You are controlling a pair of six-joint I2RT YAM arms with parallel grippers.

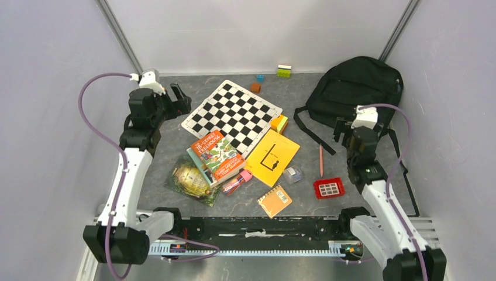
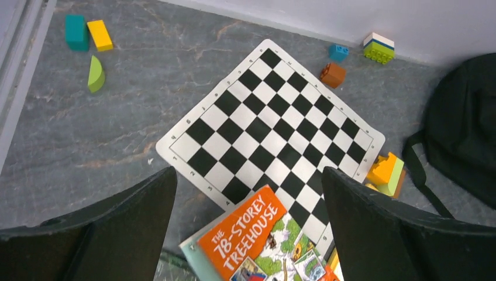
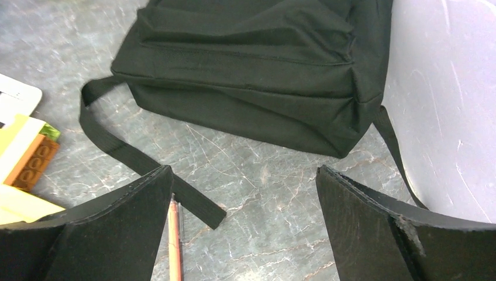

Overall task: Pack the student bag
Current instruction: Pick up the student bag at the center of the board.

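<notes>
Here the student bag [image 1: 357,88] lies at the far right of the counter [image 1: 175,143], pushed into the back corner beside the right wall. One long black strap [image 3: 140,161] trails from it toward the middle, its end just beside a pink pencil [image 1: 321,161].

The right tool [image 3: 244,170] hovers near the bag's front edge, jaws spread wide with nothing between them. The left tool [image 2: 247,172] hangs over the far left of the counter, likewise released and empty, looking down on a chessboard mat [image 1: 232,115].

Overlapping the mat's near corner is the book "The 78-Storey Treehouse" [image 1: 217,155], which rests on a second, green-covered book [image 1: 190,178]. A yellow booklet [image 1: 272,157] sits just right of them, close to a stack of orange, yellow and green blocks [image 1: 279,123].

Nearer the arms lie an orange spiral notepad [image 1: 275,201] and a red case [image 1: 329,188] with a grid of pale squares, both well apart from the bag. By the back wall stand a green-and-white brick [image 1: 284,71], a blue brick [image 1: 259,77] and a brown brick [image 1: 255,88].
</notes>
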